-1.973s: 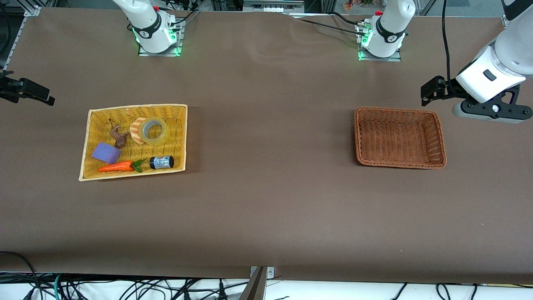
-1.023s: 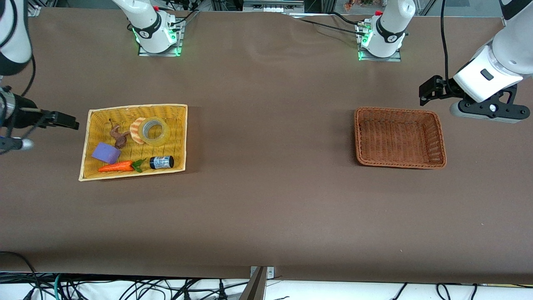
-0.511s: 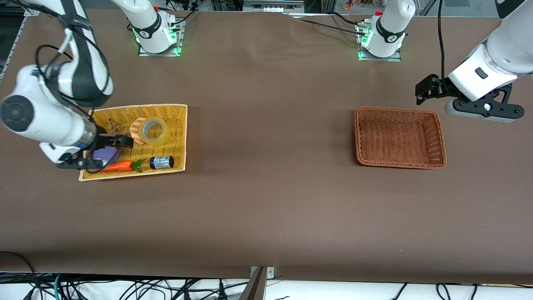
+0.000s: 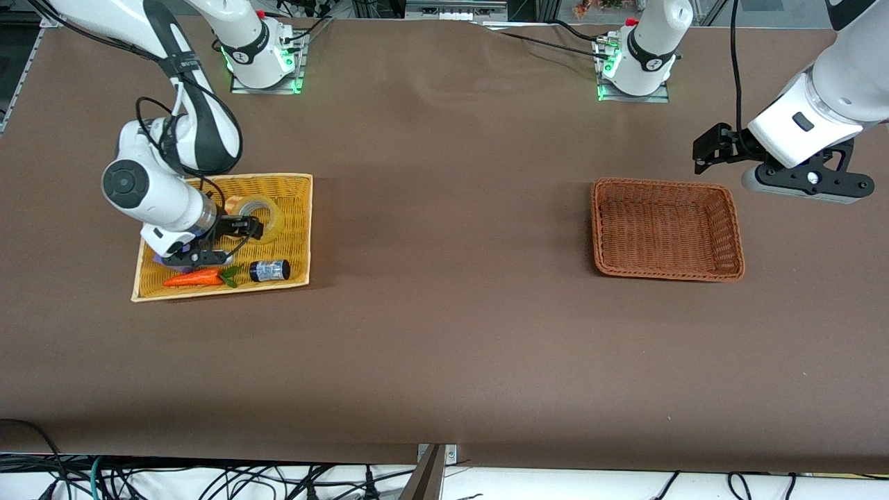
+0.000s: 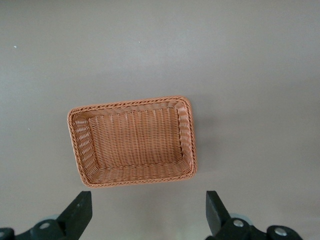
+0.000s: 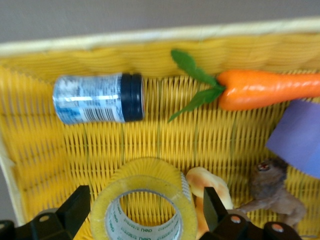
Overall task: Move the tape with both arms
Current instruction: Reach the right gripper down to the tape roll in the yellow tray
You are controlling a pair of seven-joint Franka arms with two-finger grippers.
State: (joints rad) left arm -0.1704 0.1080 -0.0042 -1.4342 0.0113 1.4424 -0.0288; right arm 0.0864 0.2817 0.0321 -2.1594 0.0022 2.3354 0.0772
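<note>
At the left of the front frame I have the right claw above the yellow basket, hanging right over the tape. Its fingers stand apart in the right wrist view, one on each side of the roll, so nothing is gripped yet. The tape lies flat on the weave with its core facing up, which suits a straight-down pinch across the ring. A striped croissant toy touches it, so I judge the closing finger could snag that. Near it in the same basket lie a small jar, a toy carrot, a purple block and a brown animal figure.

Toward the right, the brown basket sits empty on the bench, presumably the drop spot. At the right edge the left claw waits up in the air over the bench beside that basket, fingers apart, ready for a handover.
</note>
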